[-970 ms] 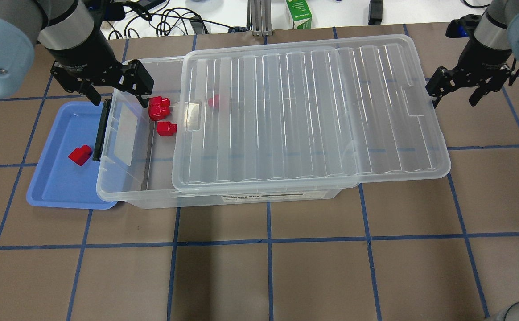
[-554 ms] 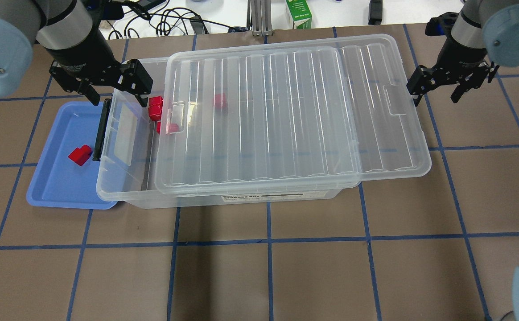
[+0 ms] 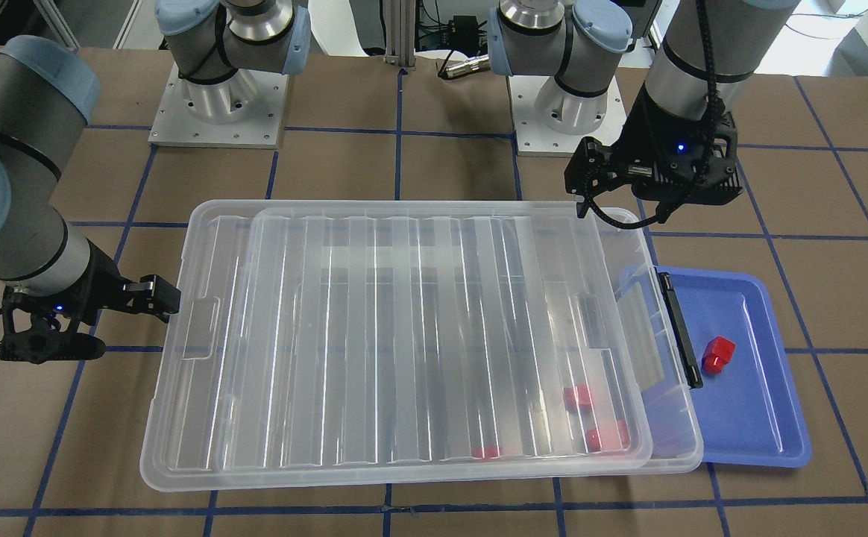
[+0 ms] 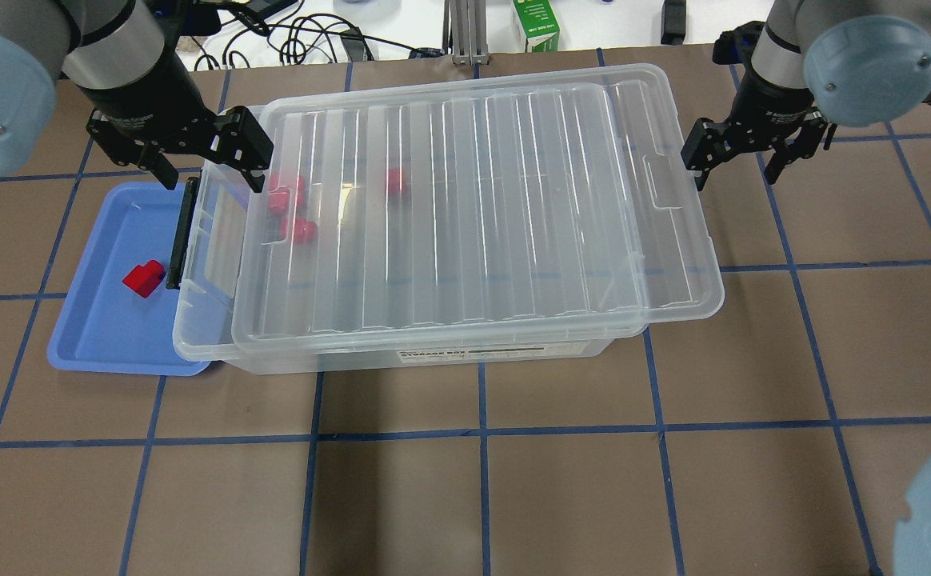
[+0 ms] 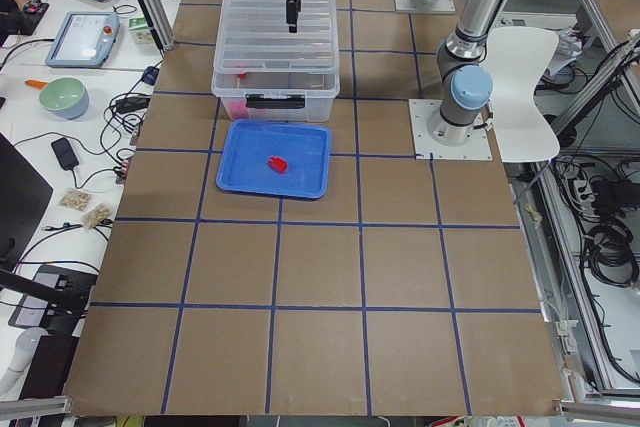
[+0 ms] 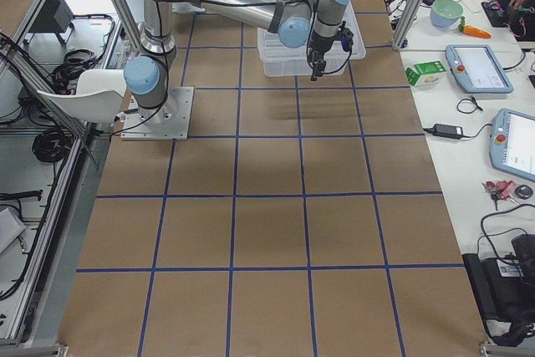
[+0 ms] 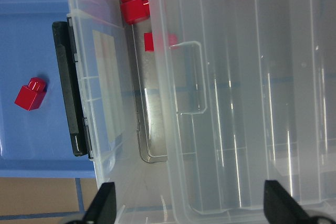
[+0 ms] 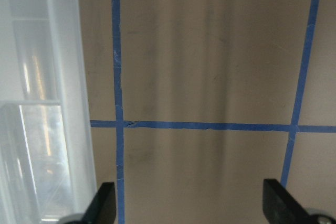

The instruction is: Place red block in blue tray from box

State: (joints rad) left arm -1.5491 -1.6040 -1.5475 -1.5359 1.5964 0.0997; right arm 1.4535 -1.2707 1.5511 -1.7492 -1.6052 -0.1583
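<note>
Your left gripper point(image 4: 208, 164) hangs wide open, empty, over the latch end of the large clear plastic box point(image 4: 353, 360). Your right gripper point(image 4: 741, 156), equally wide and empty, sits just beside its ribbed clear lid point(image 4: 473, 208). One small red block point(image 4: 144, 279) lies in the shallow blue tray point(image 4: 105, 336). Your left wrist view shows other red blocks point(image 7: 132, 1) uncovered; overhead, the lid blurs them.

light: bright, even, overhead | glare: white streaks on lid point(image 4: 345, 192) | shadows: faint, soft on desk point(image 8: 210, 77) | my wrist views: slightly soft
</note>
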